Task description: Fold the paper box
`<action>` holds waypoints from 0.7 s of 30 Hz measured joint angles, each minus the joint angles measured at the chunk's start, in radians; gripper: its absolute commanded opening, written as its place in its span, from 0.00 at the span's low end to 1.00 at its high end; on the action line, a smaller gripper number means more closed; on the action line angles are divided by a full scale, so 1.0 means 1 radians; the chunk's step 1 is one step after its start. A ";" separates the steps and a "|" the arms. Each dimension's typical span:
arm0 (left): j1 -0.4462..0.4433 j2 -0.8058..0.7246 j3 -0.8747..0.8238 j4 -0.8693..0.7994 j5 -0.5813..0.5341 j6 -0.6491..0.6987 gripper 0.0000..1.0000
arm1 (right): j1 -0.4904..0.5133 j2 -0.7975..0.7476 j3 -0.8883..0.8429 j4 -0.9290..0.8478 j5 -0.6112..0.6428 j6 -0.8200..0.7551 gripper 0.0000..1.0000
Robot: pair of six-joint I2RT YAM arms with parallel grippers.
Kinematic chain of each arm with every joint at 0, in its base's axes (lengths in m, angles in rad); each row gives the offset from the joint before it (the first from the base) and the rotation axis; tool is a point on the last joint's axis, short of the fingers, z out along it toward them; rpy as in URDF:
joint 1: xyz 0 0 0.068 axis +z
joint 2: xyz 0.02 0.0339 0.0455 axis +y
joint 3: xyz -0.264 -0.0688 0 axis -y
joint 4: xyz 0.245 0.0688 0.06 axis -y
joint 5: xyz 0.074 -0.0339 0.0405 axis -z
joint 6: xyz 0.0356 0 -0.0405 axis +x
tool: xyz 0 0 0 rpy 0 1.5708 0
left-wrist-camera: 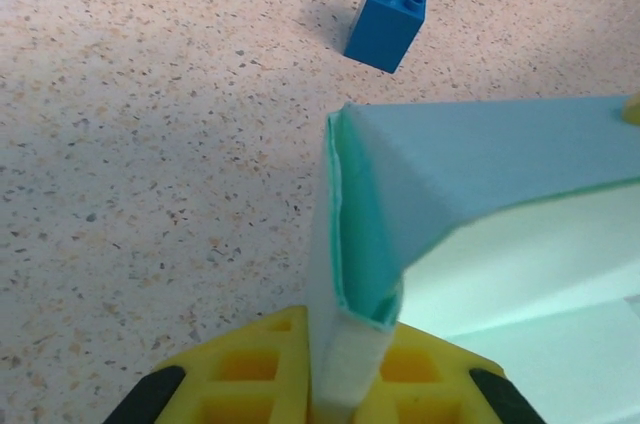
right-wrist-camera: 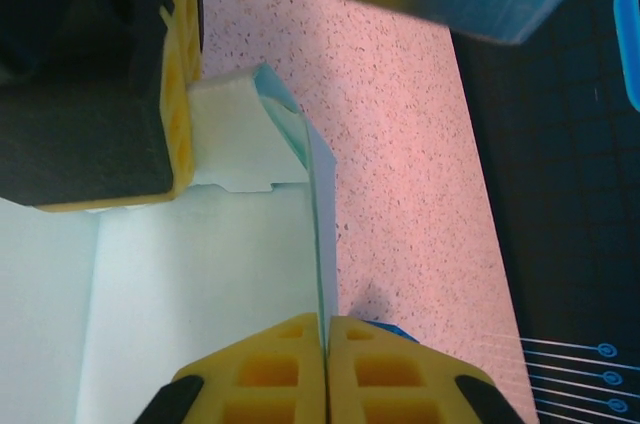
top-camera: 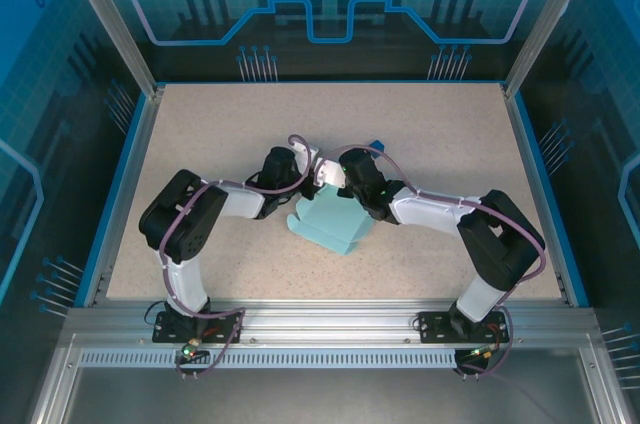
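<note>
Because both grippers pinch the paper box point(top-camera: 335, 226) at one raised end, they must move together. The left gripper point(left-wrist-camera: 345, 354) is closed on a doubled corner wall standing upright between its jaws; the box body spreads to its right. The right gripper point(right-wrist-camera: 326, 339) is closed on a thin single wall, straight ahead of it. I judge a side wall is being creased: press slowly and evenly, so the card does not buckle or slip. A blue brick point(left-wrist-camera: 388, 19) stands well ahead of the left gripper.
</note>
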State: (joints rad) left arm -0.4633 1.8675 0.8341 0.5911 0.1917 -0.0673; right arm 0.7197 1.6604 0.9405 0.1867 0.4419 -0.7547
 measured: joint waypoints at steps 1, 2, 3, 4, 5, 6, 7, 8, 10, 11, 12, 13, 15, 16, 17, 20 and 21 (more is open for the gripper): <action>0.000 -0.001 -0.003 0.001 -0.007 0.002 0.01 | 0.002 -0.005 0.004 -0.004 -0.014 0.014 0.20; 0.002 -0.003 -0.010 0.007 -0.016 0.004 0.00 | 0.005 -0.013 0.006 -0.014 -0.025 0.025 0.23; 0.003 -0.008 -0.016 0.012 -0.023 0.005 0.00 | 0.005 -0.020 0.006 -0.022 -0.033 0.033 0.26; 0.003 -0.013 -0.024 0.015 -0.029 0.008 0.00 | 0.004 -0.031 0.006 -0.035 -0.042 0.044 0.29; 0.004 -0.018 -0.030 0.016 -0.035 0.014 0.00 | 0.003 -0.039 0.008 -0.049 -0.050 0.052 0.32; 0.005 -0.021 -0.032 0.016 -0.040 0.015 0.00 | 0.001 -0.045 0.008 -0.060 -0.055 0.059 0.34; 0.005 -0.023 -0.034 0.015 -0.042 0.018 0.00 | -0.001 -0.053 0.009 -0.073 -0.058 0.064 0.35; 0.005 -0.024 -0.034 0.016 -0.044 0.021 0.00 | -0.003 -0.059 0.009 -0.084 -0.058 0.068 0.35; 0.005 -0.026 -0.034 0.015 -0.049 0.025 0.00 | -0.007 -0.068 0.009 -0.099 -0.058 0.071 0.36; 0.005 -0.027 -0.034 0.015 -0.050 0.026 0.00 | -0.010 -0.069 0.010 -0.106 -0.057 0.071 0.36; 0.005 -0.027 -0.034 0.014 -0.051 0.026 0.00 | -0.012 -0.070 0.010 -0.112 -0.057 0.071 0.35; 0.005 -0.028 -0.034 0.015 -0.055 0.027 0.00 | -0.014 -0.070 0.010 -0.120 -0.055 0.071 0.33; 0.004 -0.029 -0.034 0.014 -0.057 0.034 0.00 | -0.019 -0.070 0.013 -0.138 -0.049 0.066 0.26; 0.004 -0.030 -0.034 0.013 -0.058 0.040 0.00 | -0.020 -0.069 0.016 -0.144 -0.045 0.061 0.22; 0.004 -0.031 -0.034 0.012 -0.063 0.042 0.00 | -0.020 -0.068 0.018 -0.146 -0.040 0.058 0.17; 0.000 -0.031 -0.034 0.010 -0.082 0.045 0.04 | -0.020 -0.063 0.022 -0.148 -0.029 0.048 0.09; -0.004 -0.031 -0.034 0.008 -0.095 0.048 0.04 | -0.019 -0.061 0.023 -0.150 -0.027 0.044 0.05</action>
State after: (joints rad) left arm -0.4671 1.8366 0.8001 0.5991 0.0971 -0.0193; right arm 0.7002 1.5993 0.9634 0.0372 0.4145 -0.7109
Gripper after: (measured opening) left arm 0.102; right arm 0.105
